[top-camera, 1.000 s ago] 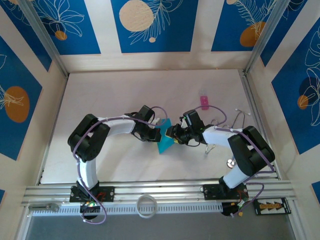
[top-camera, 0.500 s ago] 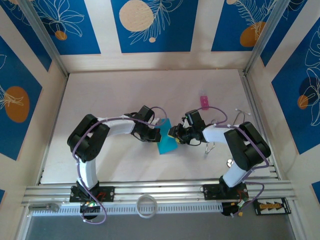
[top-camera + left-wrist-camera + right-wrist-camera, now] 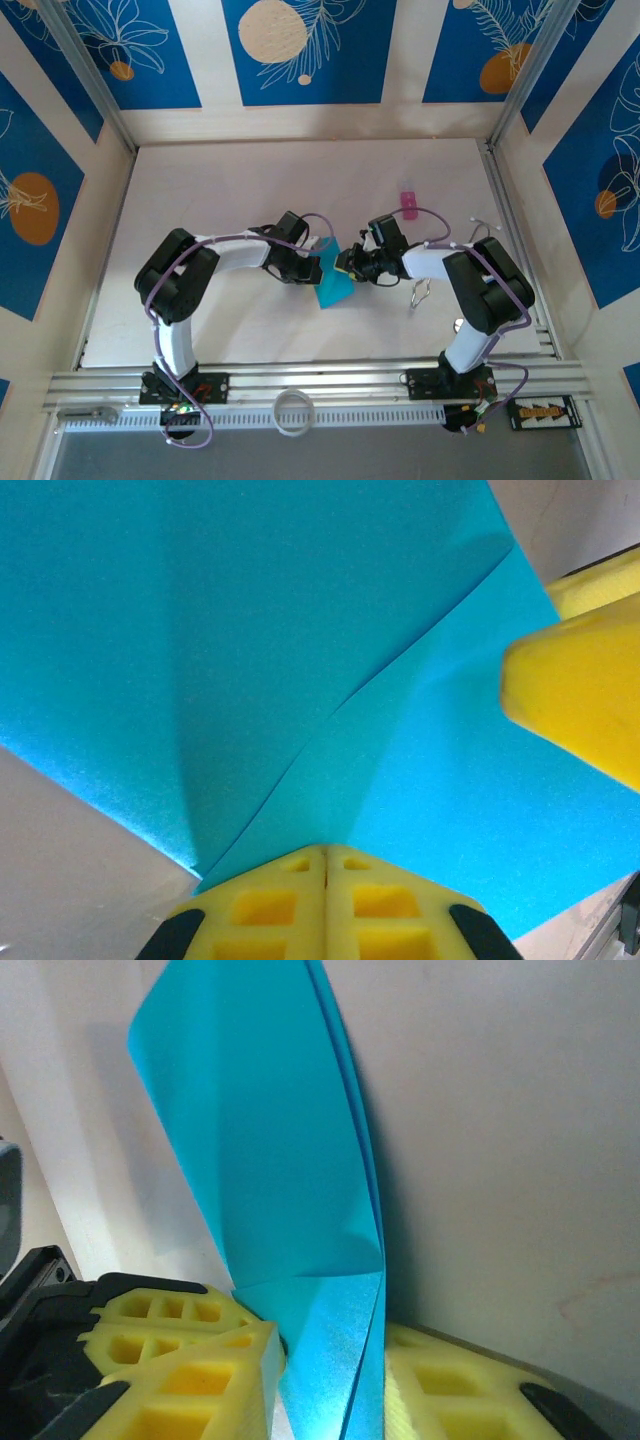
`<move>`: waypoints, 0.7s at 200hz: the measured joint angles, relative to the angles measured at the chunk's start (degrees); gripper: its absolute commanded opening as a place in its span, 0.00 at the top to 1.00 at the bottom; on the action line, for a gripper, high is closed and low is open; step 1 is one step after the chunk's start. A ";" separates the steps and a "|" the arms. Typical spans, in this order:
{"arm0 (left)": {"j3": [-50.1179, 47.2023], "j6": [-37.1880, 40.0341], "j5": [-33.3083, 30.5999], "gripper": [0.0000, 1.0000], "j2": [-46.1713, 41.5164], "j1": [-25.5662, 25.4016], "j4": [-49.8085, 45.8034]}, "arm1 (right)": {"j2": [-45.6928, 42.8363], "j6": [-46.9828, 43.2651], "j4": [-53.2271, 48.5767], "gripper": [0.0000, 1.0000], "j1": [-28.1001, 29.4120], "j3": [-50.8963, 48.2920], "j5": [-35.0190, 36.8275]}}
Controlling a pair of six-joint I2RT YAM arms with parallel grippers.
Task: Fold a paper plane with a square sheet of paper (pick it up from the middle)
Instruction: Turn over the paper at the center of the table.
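Top view first: the sheet of paper (image 3: 333, 283) is mid-table, folded into a creased, pointed blue shape and standing on edge between my two arms. The left gripper (image 3: 312, 270) comes at it from the left and the right gripper (image 3: 345, 265) from the right, both at about the middle of the paper's length.

On the left wrist camera, the left gripper (image 3: 325, 852) has its two yellow fingers pressed together with no gap showing. The sheet of paper (image 3: 250, 630) fans up and out from that pinch, with a long diagonal crease running across it. That one has the paper held. One yellow finger (image 3: 580, 700) of the other arm sits against the blue at the right edge.

On the right wrist camera, the sheet of paper (image 3: 260, 1140) rises as a tall, narrow blade in front of the white table (image 3: 500, 1110). Its lower end drops down between the fingers of the right gripper (image 3: 330, 1360). The gap there is narrow, with one pad (image 3: 190, 1380) beside the paper on the left and another on the right. The layers between them look loose, not flattened, so I can't tell whether that side is gripping.
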 measured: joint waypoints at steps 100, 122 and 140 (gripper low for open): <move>-2.43 -2.05 0.92 0.78 -5.07 0.11 3.34 | 1.11 -5.90 -4.74 0.92 -0.55 2.93 -1.46; -5.01 -2.56 -0.55 0.77 -10.75 0.74 5.60 | -1.01 -8.41 -9.70 0.93 -0.63 4.85 -0.24; -7.28 -3.06 -3.39 0.75 -16.35 2.03 6.47 | -4.00 -11.69 -15.32 0.93 -0.59 7.50 2.75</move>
